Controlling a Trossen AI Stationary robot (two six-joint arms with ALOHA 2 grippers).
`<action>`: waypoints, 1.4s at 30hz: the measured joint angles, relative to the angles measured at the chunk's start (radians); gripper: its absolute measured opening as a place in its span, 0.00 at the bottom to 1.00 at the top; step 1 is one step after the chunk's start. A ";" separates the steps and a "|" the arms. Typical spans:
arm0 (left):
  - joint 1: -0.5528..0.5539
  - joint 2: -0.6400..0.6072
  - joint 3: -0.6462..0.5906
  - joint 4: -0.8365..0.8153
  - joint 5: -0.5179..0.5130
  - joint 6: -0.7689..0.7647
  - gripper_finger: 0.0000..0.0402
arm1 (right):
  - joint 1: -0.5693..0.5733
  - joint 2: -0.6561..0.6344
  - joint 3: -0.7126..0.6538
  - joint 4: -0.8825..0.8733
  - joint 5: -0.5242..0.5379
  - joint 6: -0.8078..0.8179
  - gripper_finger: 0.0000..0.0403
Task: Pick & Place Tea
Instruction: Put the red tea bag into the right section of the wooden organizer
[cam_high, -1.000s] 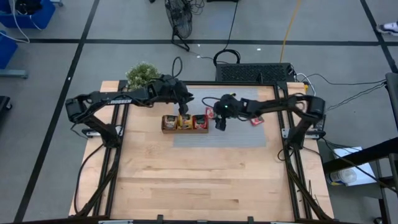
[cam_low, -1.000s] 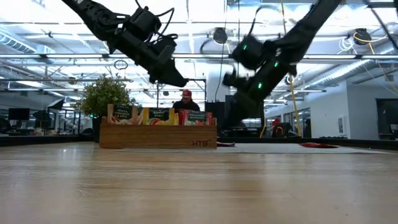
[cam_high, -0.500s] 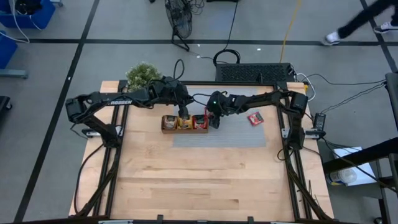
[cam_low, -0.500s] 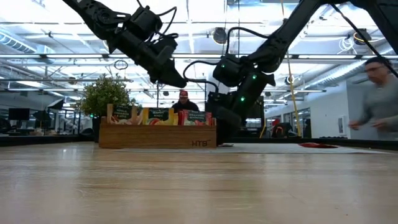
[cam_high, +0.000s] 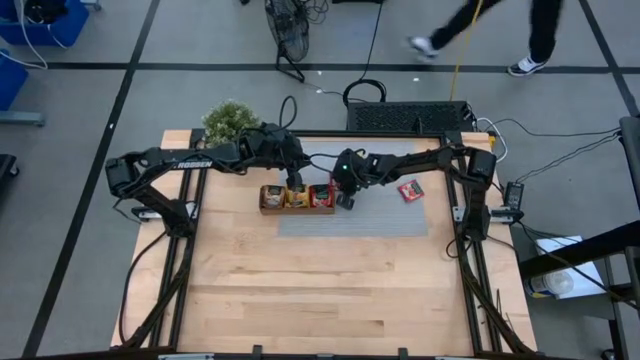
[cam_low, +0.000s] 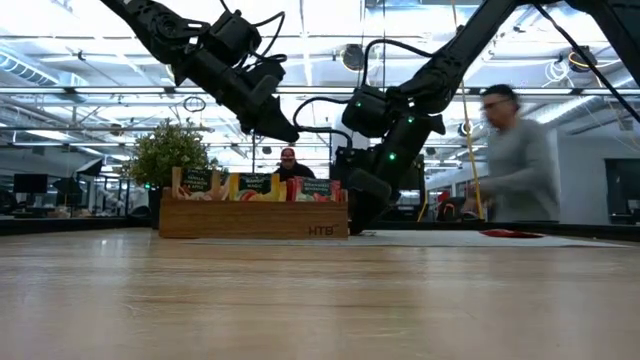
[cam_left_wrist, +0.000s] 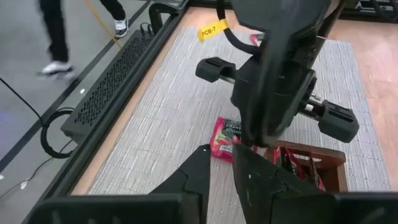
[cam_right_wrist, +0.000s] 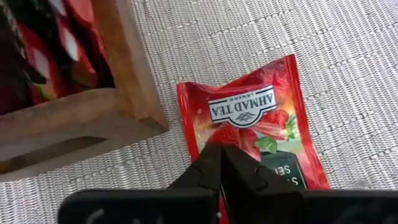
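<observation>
right pincer closed on red sachet (beside tray)

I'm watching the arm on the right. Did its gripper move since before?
Yes. In the high view the right gripper has moved down, right up beside the brown three-compartment wooden tray, and shut over a red foil tea sachet.

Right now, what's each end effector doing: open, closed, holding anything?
Left end effector: nearly closed, holding nothing visible, hovering above the wooden tray.
Right end effector: closed, down on the red tea sachet beside the tray; a grip can't be confirmed.
</observation>
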 joint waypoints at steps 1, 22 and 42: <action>0.000 0.000 0.000 -0.003 0.000 0.000 0.18 | 0.006 0.000 -0.001 0.000 0.018 -0.004 0.00; -0.008 0.000 0.001 -0.031 0.000 0.000 0.18 | 0.052 -0.106 -0.003 0.055 0.022 -0.130 0.37; -0.013 0.000 0.001 -0.041 -0.001 0.003 0.18 | -0.006 0.024 0.000 0.150 0.038 -0.025 0.16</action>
